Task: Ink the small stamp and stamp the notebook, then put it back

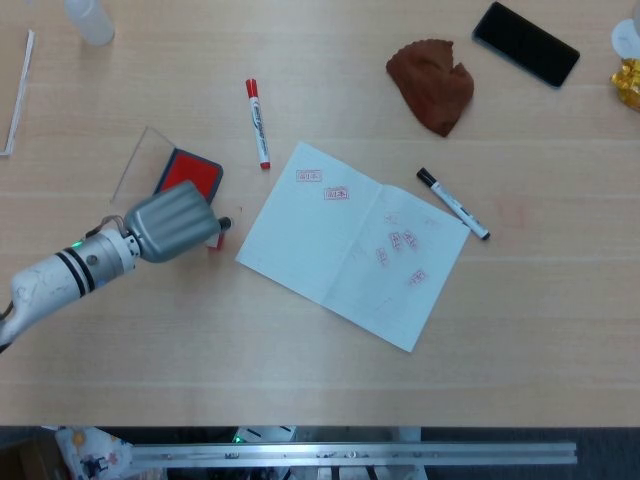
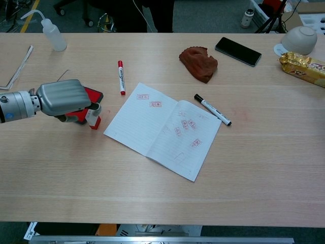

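1. One hand in view: left hand [image 1: 172,222] [image 2: 61,97], low over the table [image 1: 330,380] at left, back of the hand facing up.
2. Fingers curl around the small stamp [image 2: 93,117] [image 1: 217,238]; it stands upright, red base on the table, but the hand does not grip it yet.
3. Stamp sits just near of the red ink pad [image 1: 187,171] [image 2: 91,96], just left of the notebook [image 1: 350,240] [image 2: 162,129], not touching the page.
4. Notebook lies open mid-table, several red imprints on both pages.
5. Red marker [image 1: 257,121] far of the notebook; black marker [image 1: 452,203] at its right edge.
6. Brown cloth [image 1: 432,82], phone [image 1: 526,43] far right; squeeze bottle [image 2: 52,32] far left.
7. Right hand shows in neither view.
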`<state>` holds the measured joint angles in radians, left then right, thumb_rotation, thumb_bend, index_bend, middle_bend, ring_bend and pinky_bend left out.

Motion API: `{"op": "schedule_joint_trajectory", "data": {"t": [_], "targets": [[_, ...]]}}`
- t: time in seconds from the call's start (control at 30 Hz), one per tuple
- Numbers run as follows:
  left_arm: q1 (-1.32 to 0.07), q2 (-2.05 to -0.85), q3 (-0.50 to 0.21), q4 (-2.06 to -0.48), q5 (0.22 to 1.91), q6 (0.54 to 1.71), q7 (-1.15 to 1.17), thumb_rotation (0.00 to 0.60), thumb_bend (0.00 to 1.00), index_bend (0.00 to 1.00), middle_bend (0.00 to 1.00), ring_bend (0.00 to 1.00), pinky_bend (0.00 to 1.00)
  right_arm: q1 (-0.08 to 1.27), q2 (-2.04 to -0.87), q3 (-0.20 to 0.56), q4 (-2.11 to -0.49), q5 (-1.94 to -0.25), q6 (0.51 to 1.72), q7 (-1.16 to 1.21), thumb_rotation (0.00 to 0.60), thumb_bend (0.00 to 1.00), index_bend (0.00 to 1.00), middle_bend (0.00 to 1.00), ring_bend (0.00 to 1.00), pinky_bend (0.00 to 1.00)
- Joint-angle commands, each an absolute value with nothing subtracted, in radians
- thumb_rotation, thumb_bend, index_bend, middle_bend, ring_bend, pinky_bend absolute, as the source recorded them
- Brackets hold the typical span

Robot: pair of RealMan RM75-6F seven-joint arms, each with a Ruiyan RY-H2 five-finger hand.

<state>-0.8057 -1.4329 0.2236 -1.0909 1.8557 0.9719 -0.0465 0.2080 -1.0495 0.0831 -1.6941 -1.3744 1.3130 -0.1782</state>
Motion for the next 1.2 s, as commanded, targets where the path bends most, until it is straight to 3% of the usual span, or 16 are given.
{"op": "schedule_joint_trajectory", "data": {"t": [0.03,0.53,1.2], "targets": [[-0.804,-1.417,0.232,-1.114,1.847,0.961,-0.053,0.600,0.27,0.38,0.95,0.94,1.00,0.207,-1.049,0.083,-1.695,-1.376,1.315,-0.177,0.600,0.18,0.06,0.14,0.08,0.18],[-0.819,-1.425,0.217,-1.111,1.853,0.973,-0.026,0.600,0.27,0.40,0.94,0.93,1.00,0.198,-1.045,0.079,-1.698,-1.381,1.325,-0.177,0.600,0.18,0.06,0.14,0.08,0.18],[-0.847,-1.447,0.182,-1.168,1.765,0.869,-0.041,0.600,0.27,0.46,0.94,0.92,1.00,0.195,-1.045,0.081,-1.678,-1.370,1.316,-0.162,0.600,0.18,0.06,0.14,0.08,0.18]]}}
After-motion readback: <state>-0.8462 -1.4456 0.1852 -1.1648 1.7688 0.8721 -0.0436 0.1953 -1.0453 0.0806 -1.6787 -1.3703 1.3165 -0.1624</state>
